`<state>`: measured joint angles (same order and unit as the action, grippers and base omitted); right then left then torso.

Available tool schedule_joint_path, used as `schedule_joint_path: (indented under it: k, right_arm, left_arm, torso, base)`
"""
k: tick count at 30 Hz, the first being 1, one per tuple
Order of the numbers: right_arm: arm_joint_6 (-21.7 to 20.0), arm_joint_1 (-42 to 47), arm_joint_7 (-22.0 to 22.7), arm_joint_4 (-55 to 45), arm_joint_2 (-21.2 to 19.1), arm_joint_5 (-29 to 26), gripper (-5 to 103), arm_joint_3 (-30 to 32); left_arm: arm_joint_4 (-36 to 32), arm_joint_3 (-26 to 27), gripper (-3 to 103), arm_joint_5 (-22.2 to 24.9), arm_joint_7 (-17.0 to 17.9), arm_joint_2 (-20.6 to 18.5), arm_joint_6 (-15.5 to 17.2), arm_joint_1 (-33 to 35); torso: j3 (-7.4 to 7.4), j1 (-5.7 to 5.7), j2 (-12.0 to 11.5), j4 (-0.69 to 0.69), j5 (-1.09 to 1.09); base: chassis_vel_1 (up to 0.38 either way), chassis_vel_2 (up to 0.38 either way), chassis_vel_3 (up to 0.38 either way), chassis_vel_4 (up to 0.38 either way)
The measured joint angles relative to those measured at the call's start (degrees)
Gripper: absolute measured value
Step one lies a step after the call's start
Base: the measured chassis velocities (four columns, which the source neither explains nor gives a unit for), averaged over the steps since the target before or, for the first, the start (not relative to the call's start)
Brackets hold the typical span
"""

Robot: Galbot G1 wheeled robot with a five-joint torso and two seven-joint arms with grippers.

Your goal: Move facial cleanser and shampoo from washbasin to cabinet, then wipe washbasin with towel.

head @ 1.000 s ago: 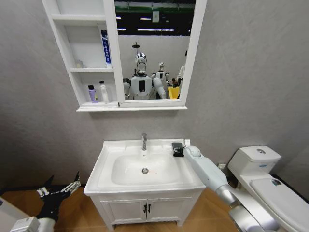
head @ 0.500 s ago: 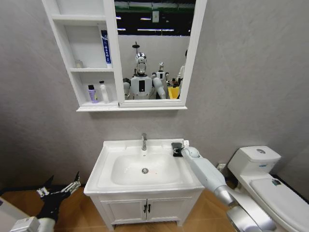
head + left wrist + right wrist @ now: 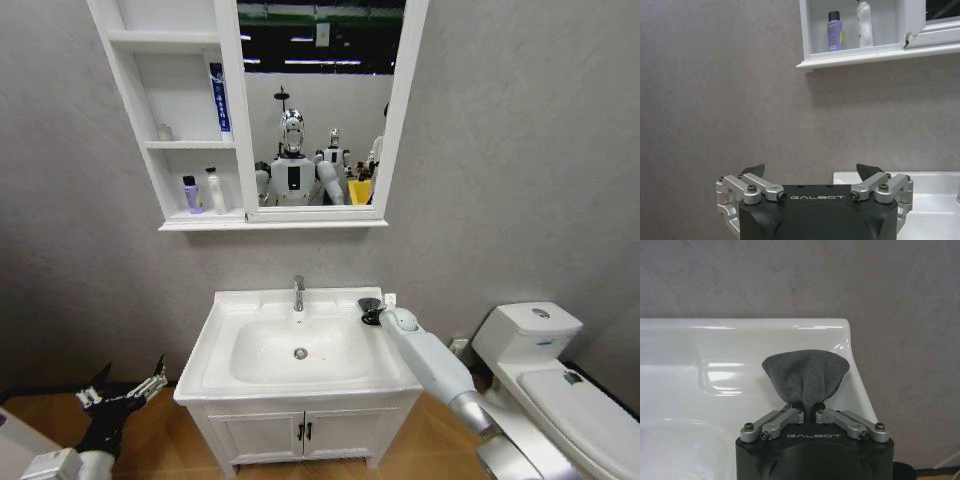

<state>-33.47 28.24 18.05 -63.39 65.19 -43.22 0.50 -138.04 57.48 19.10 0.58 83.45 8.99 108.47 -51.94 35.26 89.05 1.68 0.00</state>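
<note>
- Right gripper (image 3: 809, 412): fingers clenched on the towel (image 3: 806, 378), pinching it at a gathered neck so the cloth fans out beyond the tips. In the head view it sits at the far right corner of the washbasin (image 3: 225, 345), at the end of a white, smooth-shelled arm reaching in from the near right.
- Towel: dark grey, nubbly terry-like pile, soft and bunched. From the right wrist view it appears lifted just clear of the rim, though contact cannot be ruled out.
- Washbasin: glossy white ceramic, flat rim, oval bowl with a central drain, chrome tap (image 3: 298, 292) at the far edge. No bottles stand on the rim.
- Cabinet (image 3: 160, 120): white open shelves to the left of the mirror. Bottom shelf holds a purple bottle (image 3: 190, 194) with a dark cap and a white bottle (image 3: 215, 190); a blue tube (image 3: 216, 98) stands upright on the middle shelf.
- Left gripper (image 3: 812, 175): fingers spread, nothing between them; parked low at the near left, well apart from the basin.
- Step in hand, as a judgement: bottles appear stowed; the wiping stage has reached the towel pickup.
- Next move calls for: bringing the cloth flat onto the rim or bowl and sweeping under light pressure, staying clear of the tap.
- Surroundings: grey mottled matte wall; white toilet (image 3: 545, 370) to the right.
</note>
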Motion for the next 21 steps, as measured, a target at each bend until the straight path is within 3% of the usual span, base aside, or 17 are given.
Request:
schedule_joint_path:
  k: [3, 5, 9, 21]
  right_arm:
    - [-1.0, 0.5, 2.6, -2.7, -0.2, -2.0, 5, -0.3]
    - [-3.3, 2.0, 10.3, -11.1, -0.2, -6.7, 5, -2.8]
    - [-6.7, 2.9, 16.5, -16.9, 0.6, -12.5, 5, -5.8]
    - [-8.8, 5.5, 18.5, -15.0, 2.3, -13.5, 5, -9.7]
  left_arm:
    - [0.0, 0.0, 100, 0.0, 0.0, 0.0, 0.0, 0.0]
    - [0.0, 0.0, 100, 0.0, 0.0, 0.0, 0.0, 0.0]
    - [0.0, 0.0, 100, 0.0, 0.0, 0.0, 0.0, 0.0]
    - [0.0, 0.0, 100, 0.0, 0.0, 0.0, 0.0, 0.0]
  torso:
    - [0.01, 0.0, 0.0, 0.0, -0.02]
    - [0.0, 0.0, 0.0, -0.04, 0.0]
    - [0.01, -0.01, 0.0, -0.04, -0.02]
    - [0.0, 0.0, 0.0, -0.02, -0.01]
  base:
    - [0.0, 0.0, 0.0, 0.0]
    - [0.0, 0.0, 0.0, 0.0]
    - [0.0, 0.0, 0.0, 0.0]
    - [0.0, 0.0, 0.0, 0.0]
